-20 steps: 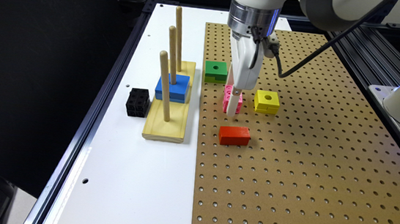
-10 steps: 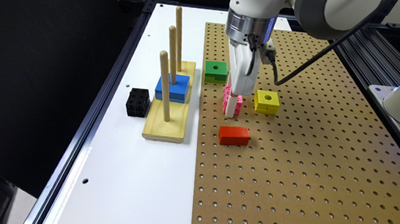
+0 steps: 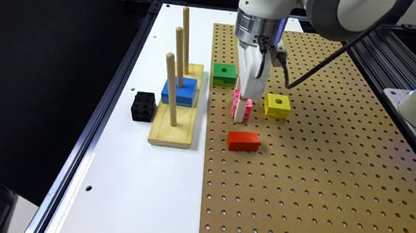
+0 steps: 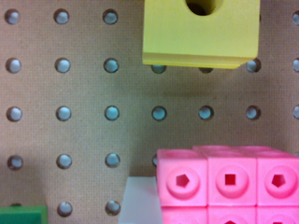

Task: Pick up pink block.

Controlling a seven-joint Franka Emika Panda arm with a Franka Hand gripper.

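Claw (image 3: 240, 114) down at pink block (image 3: 246, 108); grip state unclear. Yellow block (image 3: 277, 105) near, bare pegboard (image 3: 321, 173) between.

The arm (image 3: 318, 4) reaches straight down, its claw (image 3: 239, 114) low at the board.

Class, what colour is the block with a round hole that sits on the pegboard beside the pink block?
Yellow; it shows best in the exterior view.

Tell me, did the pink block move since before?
No. The pink block sits in the same spot between the green block and the red block.
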